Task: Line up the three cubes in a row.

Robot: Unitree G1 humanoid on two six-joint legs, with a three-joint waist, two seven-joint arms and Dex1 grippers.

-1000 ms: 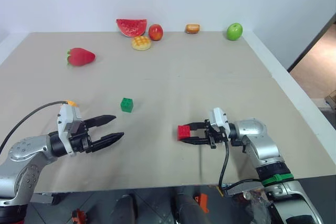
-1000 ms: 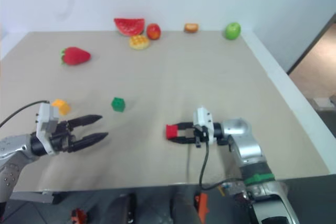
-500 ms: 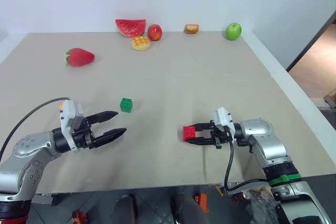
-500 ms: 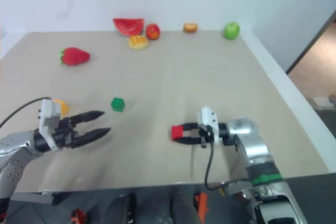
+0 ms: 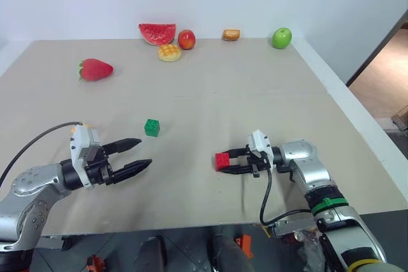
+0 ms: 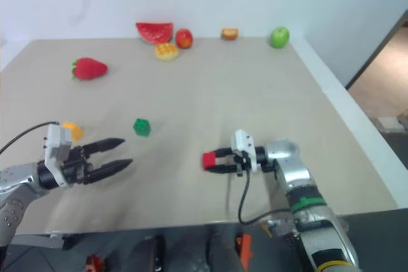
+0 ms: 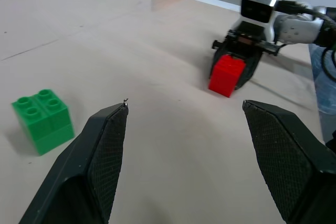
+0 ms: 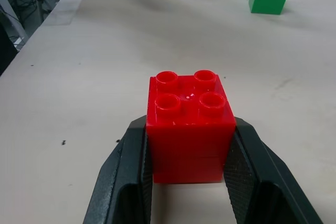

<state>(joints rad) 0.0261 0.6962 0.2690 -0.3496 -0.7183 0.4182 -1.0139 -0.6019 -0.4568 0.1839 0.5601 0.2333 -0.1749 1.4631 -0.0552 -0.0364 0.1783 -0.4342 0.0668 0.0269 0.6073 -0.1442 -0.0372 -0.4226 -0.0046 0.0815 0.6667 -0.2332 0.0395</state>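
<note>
My right gripper (image 5: 225, 161) is shut on the red cube (image 5: 222, 160), holding it by its sides low over the table's front middle; the studs face up in the right wrist view (image 8: 190, 129). The green cube (image 5: 152, 127) sits alone on the table, to the left of and farther back than the red one. My left gripper (image 5: 144, 152) hovers open and empty at the front left, pointing toward the red cube, with the green cube (image 7: 43, 119) off to one side of its fingers. The yellow-orange cube (image 6: 73, 131) lies behind my left wrist, partly hidden.
Toy foods line the far edge: a strawberry (image 5: 95, 69), a watermelon slice (image 5: 158, 32), a waffle bun (image 5: 169, 52), a red apple (image 5: 186, 39), a small bread piece (image 5: 231, 34) and a green apple (image 5: 281, 37). The table's right edge (image 5: 357, 122) runs past my right arm.
My right gripper, still shut on the red cube, drifted a little right and then back left. The left gripper stayed open in place.
</note>
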